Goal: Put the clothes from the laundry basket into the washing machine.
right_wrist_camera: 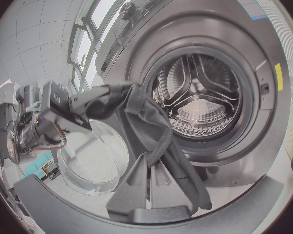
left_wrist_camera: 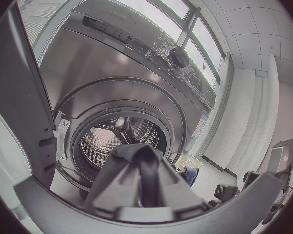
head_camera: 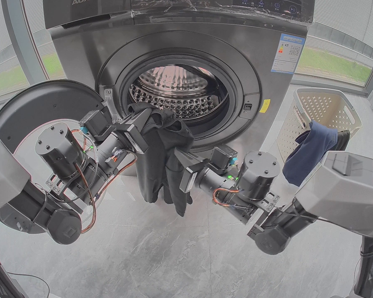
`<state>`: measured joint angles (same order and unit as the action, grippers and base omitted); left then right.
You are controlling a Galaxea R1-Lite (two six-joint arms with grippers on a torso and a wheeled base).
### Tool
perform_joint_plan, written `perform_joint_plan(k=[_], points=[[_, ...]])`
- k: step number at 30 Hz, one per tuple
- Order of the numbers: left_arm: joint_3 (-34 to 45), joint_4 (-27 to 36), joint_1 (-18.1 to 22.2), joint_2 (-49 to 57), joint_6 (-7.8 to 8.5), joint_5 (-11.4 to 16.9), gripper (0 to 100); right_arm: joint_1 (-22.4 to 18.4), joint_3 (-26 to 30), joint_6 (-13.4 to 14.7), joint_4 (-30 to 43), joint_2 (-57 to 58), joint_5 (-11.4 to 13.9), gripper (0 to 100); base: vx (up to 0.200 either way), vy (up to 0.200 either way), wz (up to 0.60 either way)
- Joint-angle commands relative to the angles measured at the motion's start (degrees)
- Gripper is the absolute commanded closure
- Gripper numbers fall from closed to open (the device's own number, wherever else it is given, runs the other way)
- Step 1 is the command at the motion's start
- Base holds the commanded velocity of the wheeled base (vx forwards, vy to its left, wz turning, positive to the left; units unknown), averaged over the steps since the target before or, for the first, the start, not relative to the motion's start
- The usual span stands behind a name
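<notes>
While the dark garment (head_camera: pixel 157 174) hung lengthwise toward the floor (head_camera: pixel 174 253), between the opening jaws of the left end effector (head_camera: pixel 147 117) and clamped by the lower right end effector (head_camera: pixel 181 157), the washing machine's open drum (head_camera: pixel 176 92) lay just beyond, nearest the left one.

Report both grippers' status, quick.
Left gripper: opening around the black garment.
Right gripper: shut on the same black garment.

Grey floor (head_camera: pixel 186 253) bears washing machine (head_camera: pixel 91 50), laundry basket (head_camera: pixel 331 108).
</notes>
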<state>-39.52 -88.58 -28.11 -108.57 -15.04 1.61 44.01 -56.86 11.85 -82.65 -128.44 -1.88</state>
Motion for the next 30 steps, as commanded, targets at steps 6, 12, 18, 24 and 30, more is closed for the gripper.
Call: perform_joint_plan(k=[6,12,18,24,30], points=[[3.0,0.1,-0.1,0.8,-2.01,0.1,0,-7.2,3.2,-2.9,2.5,11.1,0.6,100,0.000,0.000,0.00],[5.8,0.1,0.1,-0.9,-2.01,0.0,0,-8.9,-1.0,-4.4,4.4,14.6,2.9,100,0.000,0.000,0.00],[7.5,0.1,0.1,-2.8,-1.92,0.0,0,-8.1,-2.9,-4.4,4.3,14.8,3.1,100,0.000,0.000,0.00],[8.0,0.0,1.3,-6.9,-1.57,0.1,0,-6.1,-1.8,-4.4,4.3,16.8,3.6,100,0.000,0.000,0.00],[7.8,0.0,2.6,-8.6,-1.57,0.8,0,-5.4,0.0,-4.4,4.1,18.4,3.9,100,0.000,0.000,0.00]])
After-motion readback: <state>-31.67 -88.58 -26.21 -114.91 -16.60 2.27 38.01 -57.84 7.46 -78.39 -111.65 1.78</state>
